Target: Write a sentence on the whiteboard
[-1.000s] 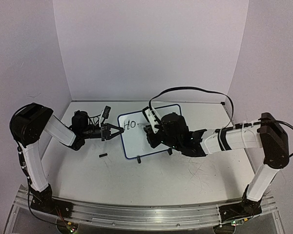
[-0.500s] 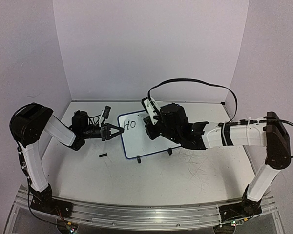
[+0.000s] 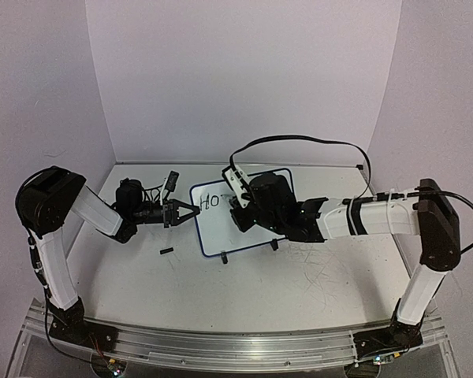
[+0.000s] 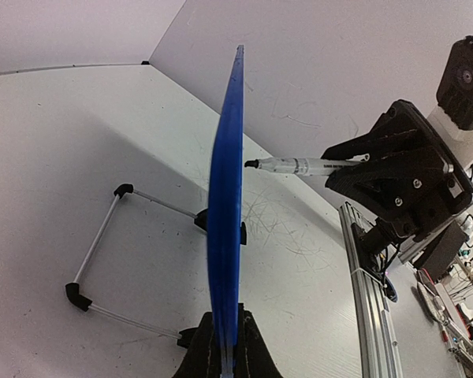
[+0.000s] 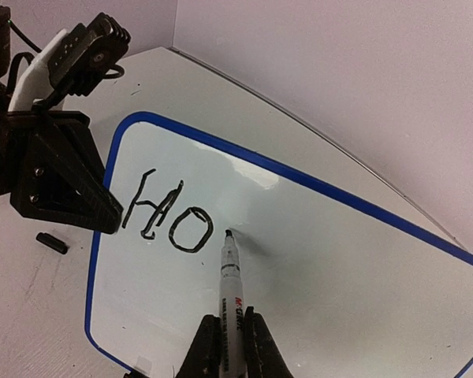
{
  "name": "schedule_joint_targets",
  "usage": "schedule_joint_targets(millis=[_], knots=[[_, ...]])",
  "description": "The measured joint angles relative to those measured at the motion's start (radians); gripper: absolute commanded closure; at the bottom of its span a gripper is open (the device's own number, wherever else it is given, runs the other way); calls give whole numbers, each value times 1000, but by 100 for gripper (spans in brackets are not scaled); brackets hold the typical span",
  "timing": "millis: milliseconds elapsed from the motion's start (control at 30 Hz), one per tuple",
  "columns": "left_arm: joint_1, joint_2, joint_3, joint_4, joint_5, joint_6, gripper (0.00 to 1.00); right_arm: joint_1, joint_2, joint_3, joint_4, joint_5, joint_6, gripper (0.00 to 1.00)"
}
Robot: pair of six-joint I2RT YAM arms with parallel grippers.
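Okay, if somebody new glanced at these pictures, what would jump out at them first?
The small blue-rimmed whiteboard in the middle of the table, propped on its wire stand, with HO in black near its left end. The right gripper holds a marker whose tip sits just right of the O, while the left gripper pinches the board's left edge.

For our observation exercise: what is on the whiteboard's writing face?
Black letters "HO" near the left edge of the whiteboard; a marker in the right tool, tip just right of the O. From above, the right arm covers the face's right part.
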Motion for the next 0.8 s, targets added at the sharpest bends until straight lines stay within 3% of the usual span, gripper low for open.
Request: schedule_joint_targets(millis=[800], knots=[[0, -3, 0, -8, -1, 6, 100, 3, 26, 16, 15, 7, 4, 100]])
